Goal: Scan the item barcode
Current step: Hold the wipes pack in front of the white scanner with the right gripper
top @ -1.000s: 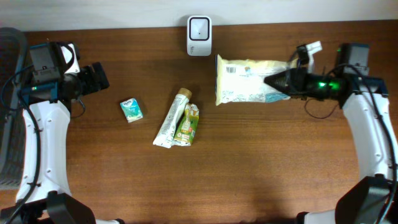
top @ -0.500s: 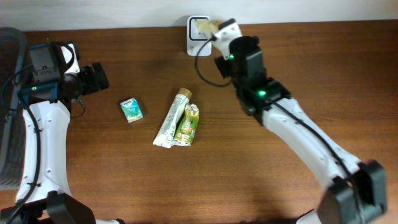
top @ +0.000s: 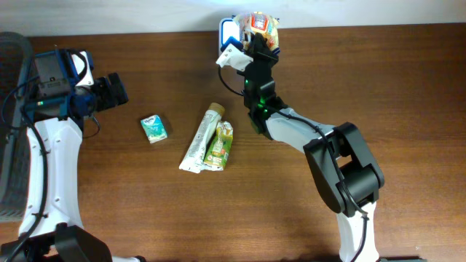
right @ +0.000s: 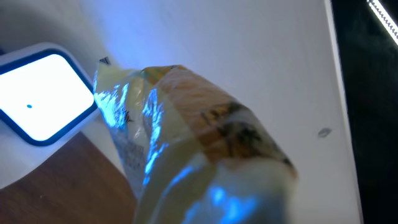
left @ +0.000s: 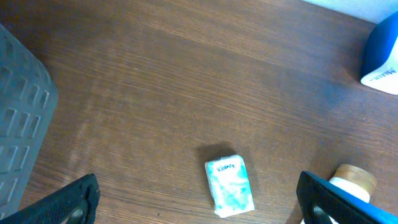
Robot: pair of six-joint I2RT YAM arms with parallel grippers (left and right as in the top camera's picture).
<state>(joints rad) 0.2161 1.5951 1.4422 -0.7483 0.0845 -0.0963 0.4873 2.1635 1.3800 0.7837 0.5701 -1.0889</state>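
Observation:
A crinkly yellow and white snack packet (top: 260, 26) hangs at the back edge of the table, right beside the white scanner (top: 230, 29), which glows blue. My right gripper (top: 256, 46) is shut on the packet from below. In the right wrist view the packet (right: 193, 143) fills the middle and catches blue light, and the scanner's lit window (right: 38, 99) sits to its left. That gripper's fingers are hidden under the packet. No barcode shows. My left gripper (top: 113, 90) hovers open at the far left and holds nothing (left: 196, 200).
A small teal tissue pack (top: 153, 129) lies under my left gripper (left: 230, 186). A white tube (top: 200, 138) and a green pouch (top: 220, 145) lie side by side mid-table. A grey basket (top: 10, 131) stands at the left edge.
My right arm has swung from the right side of the table to the back centre, carrying the packet up beside the scanner. The left arm has not moved.

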